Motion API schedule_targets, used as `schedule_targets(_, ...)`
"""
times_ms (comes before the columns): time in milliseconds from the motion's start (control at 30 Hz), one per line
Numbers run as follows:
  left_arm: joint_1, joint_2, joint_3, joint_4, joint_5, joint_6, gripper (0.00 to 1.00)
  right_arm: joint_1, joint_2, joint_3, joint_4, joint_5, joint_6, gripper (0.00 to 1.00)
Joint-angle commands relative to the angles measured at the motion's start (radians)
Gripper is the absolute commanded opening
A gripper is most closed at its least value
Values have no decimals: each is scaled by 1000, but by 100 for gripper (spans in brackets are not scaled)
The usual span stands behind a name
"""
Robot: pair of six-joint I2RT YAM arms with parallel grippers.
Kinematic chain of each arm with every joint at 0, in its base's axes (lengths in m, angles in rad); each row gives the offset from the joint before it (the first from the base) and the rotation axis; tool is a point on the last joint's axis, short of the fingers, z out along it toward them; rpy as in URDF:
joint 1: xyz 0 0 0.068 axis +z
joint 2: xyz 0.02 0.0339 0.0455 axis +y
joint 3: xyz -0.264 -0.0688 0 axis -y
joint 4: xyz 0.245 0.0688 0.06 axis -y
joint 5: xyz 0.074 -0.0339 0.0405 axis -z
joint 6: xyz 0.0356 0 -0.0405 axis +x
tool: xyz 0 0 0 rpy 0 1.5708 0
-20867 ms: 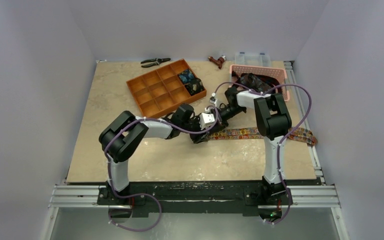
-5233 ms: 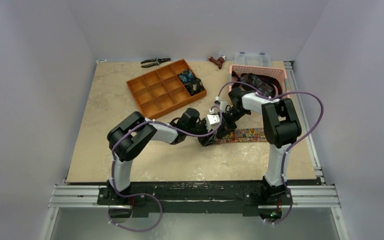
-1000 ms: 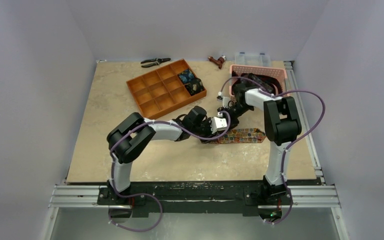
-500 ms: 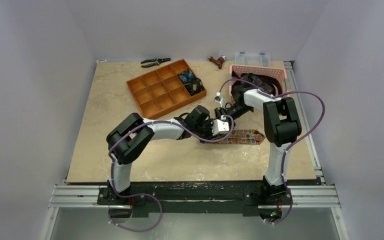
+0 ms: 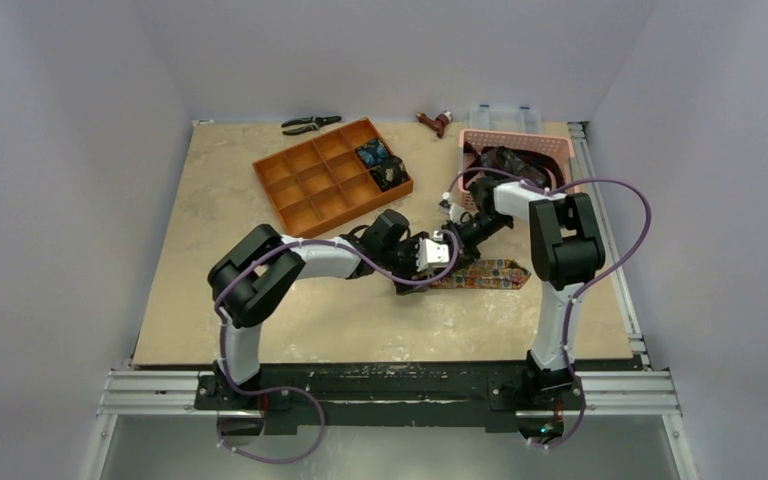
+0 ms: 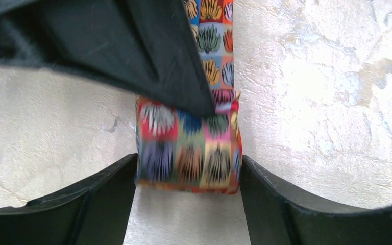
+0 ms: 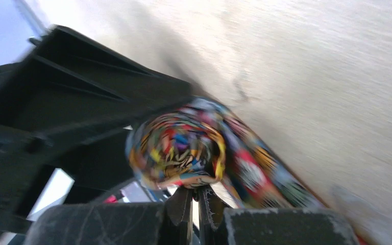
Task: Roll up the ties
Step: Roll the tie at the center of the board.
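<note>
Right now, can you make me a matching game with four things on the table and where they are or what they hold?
Things:
1. colourful tie
2. orange tray
3. pink basket
4. pliers

Places or states:
A. at the far edge, left of the middle
B. far right, with dark cloth inside
C. partly rolled, its coil between the left fingers
D. holds two small dark coils

Pairs: 1-C, 2-D, 3-B, 4-A

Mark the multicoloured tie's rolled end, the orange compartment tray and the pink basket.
Multicoloured patterned fabric tie (image 6: 189, 158): left wrist view, face of its rolled end.
Orange plastic compartment tray (image 5: 305, 185): top external view, an empty compartment.
Pink plastic basket (image 5: 550, 145): top external view, far rim.
</note>
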Motion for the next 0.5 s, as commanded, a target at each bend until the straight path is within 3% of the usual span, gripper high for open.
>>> schedule_targets(0, 26, -18, -12, 75, 128, -105, 71, -18, 49, -39, 87, 259, -38, 0)
schedule_targets(233, 24, 32, 14, 201, 167, -189, 72, -18, 111, -4, 99, 322, -15, 0)
schedule_targets(467, -6, 54, 51, 183, 165, -127, 75, -3, 161, 55, 10, 325, -87, 0)
